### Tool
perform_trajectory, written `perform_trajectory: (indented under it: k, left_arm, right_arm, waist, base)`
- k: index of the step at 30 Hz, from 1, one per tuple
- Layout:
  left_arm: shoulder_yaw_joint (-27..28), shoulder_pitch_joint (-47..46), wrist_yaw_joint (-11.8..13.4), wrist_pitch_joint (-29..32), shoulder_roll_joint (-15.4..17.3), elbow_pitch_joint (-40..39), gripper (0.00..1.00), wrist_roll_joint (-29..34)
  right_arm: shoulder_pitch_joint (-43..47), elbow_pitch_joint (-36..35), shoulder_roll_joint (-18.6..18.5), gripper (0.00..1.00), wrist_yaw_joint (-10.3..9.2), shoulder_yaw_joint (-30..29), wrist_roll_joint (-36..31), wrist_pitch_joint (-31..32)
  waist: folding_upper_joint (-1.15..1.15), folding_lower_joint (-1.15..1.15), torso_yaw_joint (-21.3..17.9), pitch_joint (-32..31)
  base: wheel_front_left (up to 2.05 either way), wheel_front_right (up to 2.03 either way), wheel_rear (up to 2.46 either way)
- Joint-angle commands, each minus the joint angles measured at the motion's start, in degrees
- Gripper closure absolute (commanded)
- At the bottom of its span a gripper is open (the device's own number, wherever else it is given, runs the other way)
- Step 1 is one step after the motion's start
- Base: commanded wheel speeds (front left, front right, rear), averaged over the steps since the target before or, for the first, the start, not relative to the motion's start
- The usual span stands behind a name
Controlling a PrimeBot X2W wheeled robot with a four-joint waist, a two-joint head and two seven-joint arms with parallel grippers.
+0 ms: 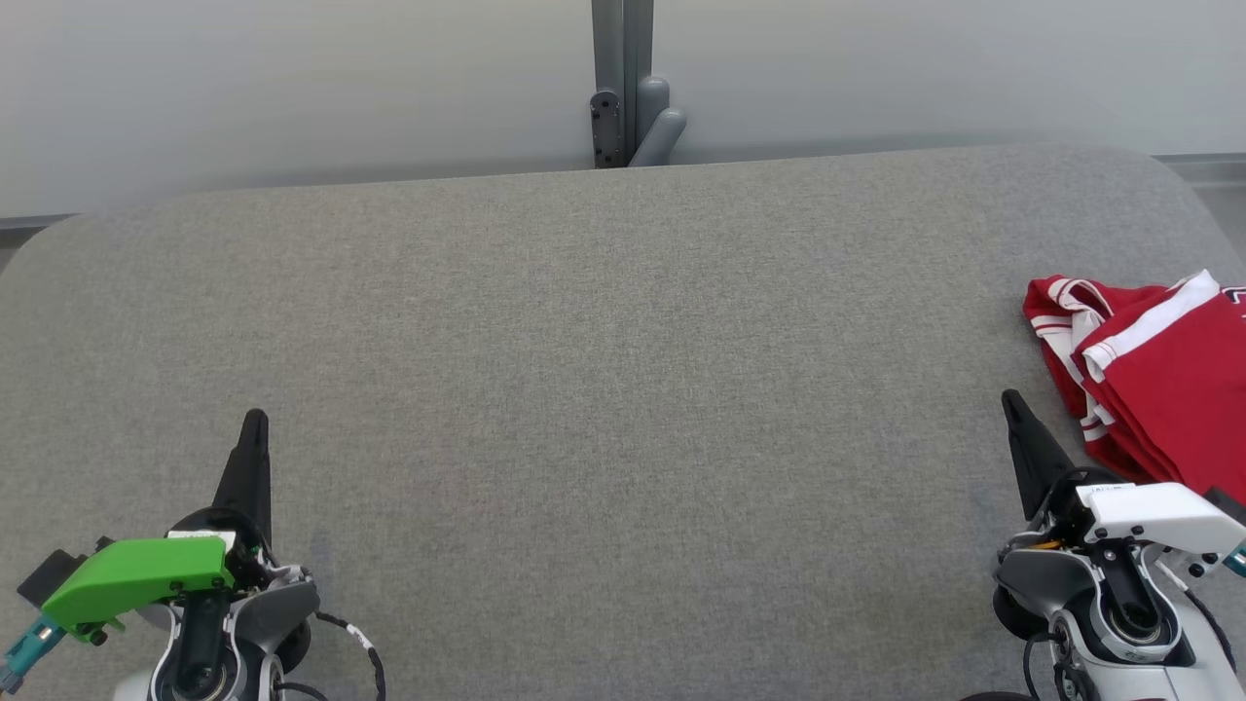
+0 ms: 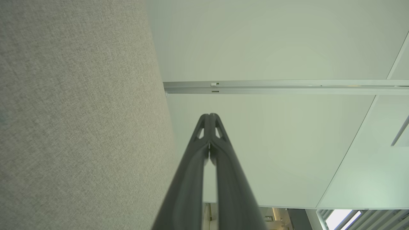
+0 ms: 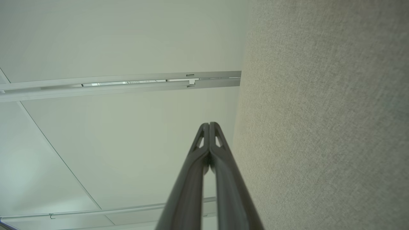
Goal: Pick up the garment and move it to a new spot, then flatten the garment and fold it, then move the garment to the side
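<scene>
Red garment (image 1: 1158,370) w/ white stripes lies folded at far right of grey tabletop (image 1: 604,370), partly cut off by frame edge. L gripper (image 1: 255,421) at lower left: fingers pressed together, nothing held. R gripper (image 1: 1010,397) at lower right: likewise closed, empty, just beside garment.

Item: garment (image 1: 1163,380). Red fabric with white stripe trim along its edges. State: folded into a layered, slightly rumpled stack, lying flat. Location: far right side of the grey fabric surface (image 1: 623,389), partly cut off by the head view's right edge.
</scene>
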Motion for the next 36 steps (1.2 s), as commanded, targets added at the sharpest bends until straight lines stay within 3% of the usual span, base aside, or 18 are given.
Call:
perform_trajectory:
  k: [1, 36]
  left_arm:
    - [0.3, -0.3, -0.1, 0.0, 0.4, -0.2, 1.0, -0.1]
    - [0.3, -0.3, -0.1, 0.0, 0.4, -0.2, 1.0, -0.1]
  right_arm:
    - [-0.4, -0.3, -0.4, 1.0, 0.02, 0.0, 0.4, -0.3]
    - [-0.3, -0.3, -0.7, 1.0, 0.02, 0.6, 0.9, -0.6]
  waist:
    - [0.0, 0.0, 0.0, 0.0]
    - [0.0, 0.0, 0.0, 0.0]
  base:
    - [0.0, 0.0, 0.0]
    - [0.0, 0.0, 0.0]
